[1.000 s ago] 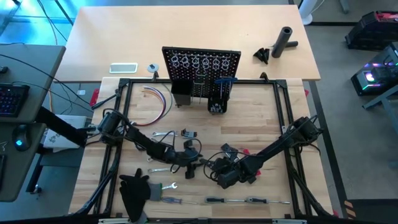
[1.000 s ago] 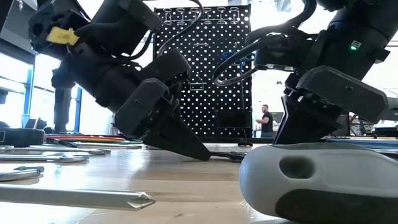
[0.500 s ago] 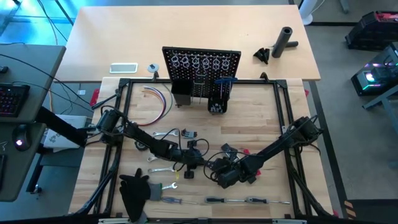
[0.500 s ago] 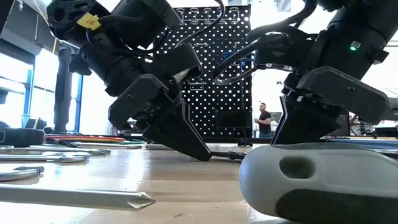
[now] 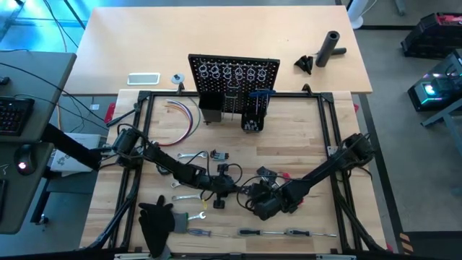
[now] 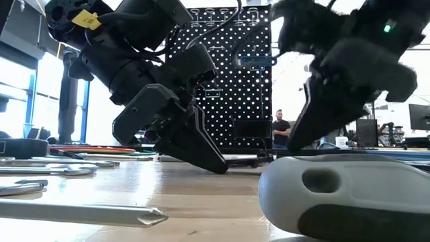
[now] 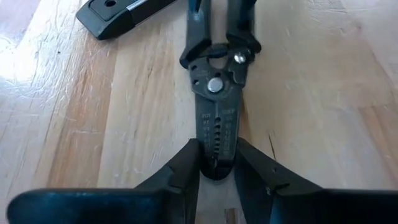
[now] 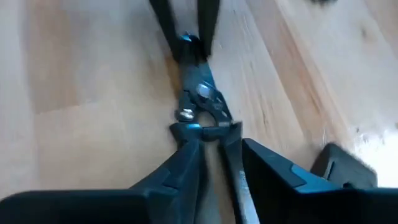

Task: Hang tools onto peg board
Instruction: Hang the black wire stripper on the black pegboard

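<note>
Left pincer: The left pincer (image 7: 216, 163) is down at the counter (image 5: 303, 144), closed on the flat nose of the pliers (image 7: 214, 118), one finger on each side.
Right pincer: The right pincer (image 8: 217, 155) faces the left one from the other end of the pliers. It is partly open above the two handles, so it is not holding them.
Why held this way: The pliers lie flat on the wood, between the two pincers. With one end pinched and the other let go, this looks like a handover or a re-grip that would let the tool be lifted to hang properly.
Where the board is: The peg board (image 5: 234, 79) stands upright well beyond both pincers, at the far side of the counter. The pliers have yet to travel there.
Already hung: One blue-handled tool (image 5: 261, 92) sits on the board, far ahead of the left pincer.
Counts: Two pincers, one pair of pliers between them, one peg board. Other tools lie on the near part of the counter around the pincers, too small to count reliably.
</note>
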`<state>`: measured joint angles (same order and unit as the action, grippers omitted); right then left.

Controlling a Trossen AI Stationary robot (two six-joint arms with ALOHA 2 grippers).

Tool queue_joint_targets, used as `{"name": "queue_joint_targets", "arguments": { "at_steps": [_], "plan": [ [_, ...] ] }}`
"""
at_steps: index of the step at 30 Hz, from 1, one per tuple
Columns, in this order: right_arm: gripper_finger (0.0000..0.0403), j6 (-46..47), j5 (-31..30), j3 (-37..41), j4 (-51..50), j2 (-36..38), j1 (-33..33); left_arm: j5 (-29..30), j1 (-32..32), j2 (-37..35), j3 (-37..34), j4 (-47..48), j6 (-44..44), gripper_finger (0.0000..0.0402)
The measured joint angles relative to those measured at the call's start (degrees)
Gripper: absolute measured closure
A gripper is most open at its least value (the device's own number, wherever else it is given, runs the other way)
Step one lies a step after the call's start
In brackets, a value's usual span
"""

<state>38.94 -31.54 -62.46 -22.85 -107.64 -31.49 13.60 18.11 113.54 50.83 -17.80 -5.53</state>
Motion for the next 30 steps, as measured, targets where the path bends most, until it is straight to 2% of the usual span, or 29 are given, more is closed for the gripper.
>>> {"name": "queue_joint_targets", "arguments": {
  "at_steps": [6, 11, 25, 30],
  "plan": [
    [0.0268, -4.8, -3.0, 0.0, 0.3, 1.1, -1.8, -0.7, 0.0, -0.9, 0.0, 0.0, 1.4, 0.0363],
    [0.0266, -7.0, -2.7, 0.0, 0.1, 1.2, -2.9, -0.7, -0.1, -1.0, 0.0, -0.2, 1.5, 0.0397],
    [0.0265, -9.3, -2.2, 0.0, -2.7, 1.2, -0.6, -1.1, 0.0, -0.9, 0.0, -1.4, 1.6, 0.0398],
    [0.0273, -11.0, 2.7, 0.0, -1.0, 1.1, 1.8, -1.3, 0.0, -0.9, 0.0, -1.5, 1.6, 0.0398]
  ]
}}
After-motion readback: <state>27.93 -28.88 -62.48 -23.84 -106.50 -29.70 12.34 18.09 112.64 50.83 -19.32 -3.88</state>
